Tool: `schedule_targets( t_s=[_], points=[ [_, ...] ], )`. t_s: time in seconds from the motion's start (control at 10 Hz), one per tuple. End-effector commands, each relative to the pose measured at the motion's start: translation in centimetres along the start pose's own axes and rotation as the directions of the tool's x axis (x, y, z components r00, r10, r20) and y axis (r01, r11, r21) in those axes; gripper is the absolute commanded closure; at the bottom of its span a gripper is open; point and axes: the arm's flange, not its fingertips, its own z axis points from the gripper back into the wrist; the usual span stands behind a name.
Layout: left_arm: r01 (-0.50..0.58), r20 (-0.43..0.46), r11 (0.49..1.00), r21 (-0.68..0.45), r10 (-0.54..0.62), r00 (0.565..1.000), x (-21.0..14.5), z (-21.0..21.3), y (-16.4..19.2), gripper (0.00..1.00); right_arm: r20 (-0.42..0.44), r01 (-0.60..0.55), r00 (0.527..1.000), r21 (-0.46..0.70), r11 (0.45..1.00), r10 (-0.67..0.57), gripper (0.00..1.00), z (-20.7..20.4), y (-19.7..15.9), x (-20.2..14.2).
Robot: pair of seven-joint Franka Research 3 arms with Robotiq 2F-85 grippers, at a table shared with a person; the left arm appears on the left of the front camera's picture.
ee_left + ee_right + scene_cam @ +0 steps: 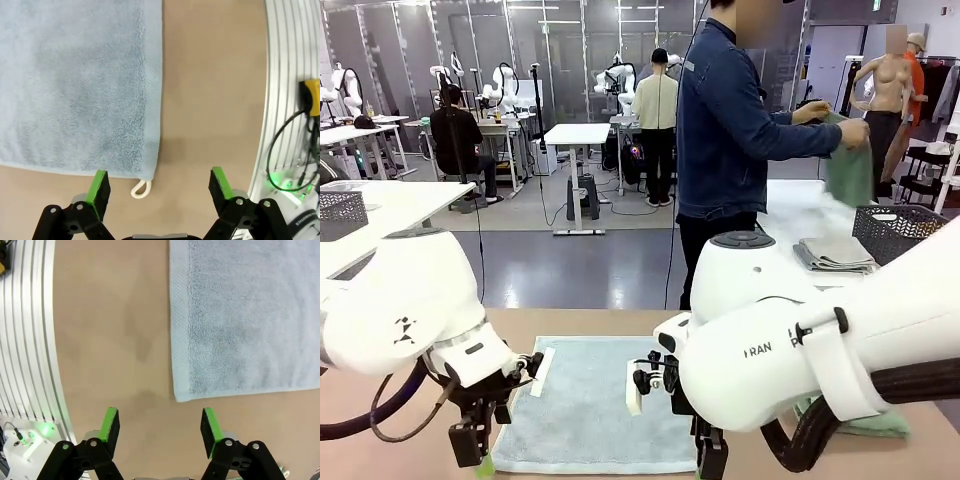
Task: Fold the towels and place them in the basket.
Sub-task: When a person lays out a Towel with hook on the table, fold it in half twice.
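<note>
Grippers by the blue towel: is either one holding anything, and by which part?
Nothing. The left gripper and right gripper both stand open over the table, each beside a corner of the pale blue towel.

Pale blue-grey towel (245, 315) lies flat across the upper right, its corner just above the wide-open right claw (160, 427), over bare tan counter (110, 340).
</note>
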Motion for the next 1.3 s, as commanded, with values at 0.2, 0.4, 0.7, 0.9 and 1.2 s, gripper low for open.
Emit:
schedule_targets(
  t_s=[0.2, 0.4, 0.7, 0.9, 1.2],
  points=[
    [-0.049, -0.017, 0.999, 0.001, 0.049, 0.999, 0.5, -0.9, 0.5, 0.0, 0.006, -0.023, 1.0, -0.022, 0.999, 0.023, 0.18, -1.9, -1.4, 0.0],
    [-0.059, -0.033, 0.998, -0.001, 0.059, 0.998, 0.4, -1.5, 0.4, 0.0, 0.001, -0.001, 1.0, -0.03, 1.0, 0.001, 0.18, -2.2, -2.1, 0.1],
    [-0.064, -0.063, 0.998, -0.01, 0.063, 0.996, 0.4, -3.0, 0.6, 0.0, -0.024, 0.008, 1.0, -0.049, 0.999, -0.009, 0.18, -2.8, -2.7, 0.5],
    [-0.063, -0.072, 0.998, 0.0, 0.063, 0.995, 0.0, -2.8, 0.3, 0.0, -0.035, 0.013, 0.999, -0.055, 0.998, -0.015, 0.18, -3.3, -3.0, 0.6],
    [-0.068, -0.066, 0.998, 0.01, 0.069, 0.995, 0.0, -3.6, 0.4, 0.0, -0.048, 0.013, 0.999, -0.055, 0.998, -0.015, 0.18, -4.0, -3.3, 0.6]
  ],
)
